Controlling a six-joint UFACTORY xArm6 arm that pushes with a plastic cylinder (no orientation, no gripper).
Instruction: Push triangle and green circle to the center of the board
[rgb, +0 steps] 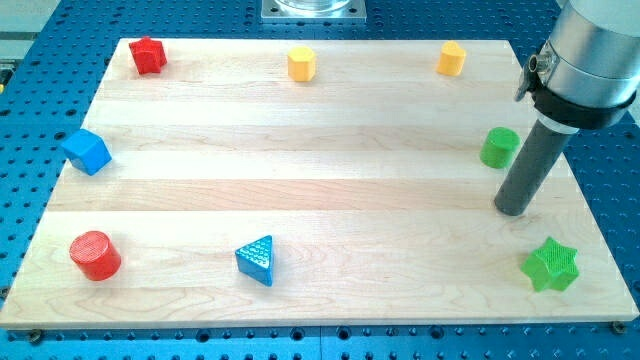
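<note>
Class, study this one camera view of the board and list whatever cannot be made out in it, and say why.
1. The arm above my tip: cut off by the view's top and right edges.
2. The metal base at the view's top: cut off by the top edge.
3. Whether the rod touches the green circle: the single view does not settle it.
4. The exact shapes of the two yellow blocks: too small.

robotics lab bench, wooden board (320, 190) on blue perforated metal table (40, 90), arm's metal base (314, 9) above

Broad bare wooden board (300, 190) centre, blocks only along its edges.
</note>
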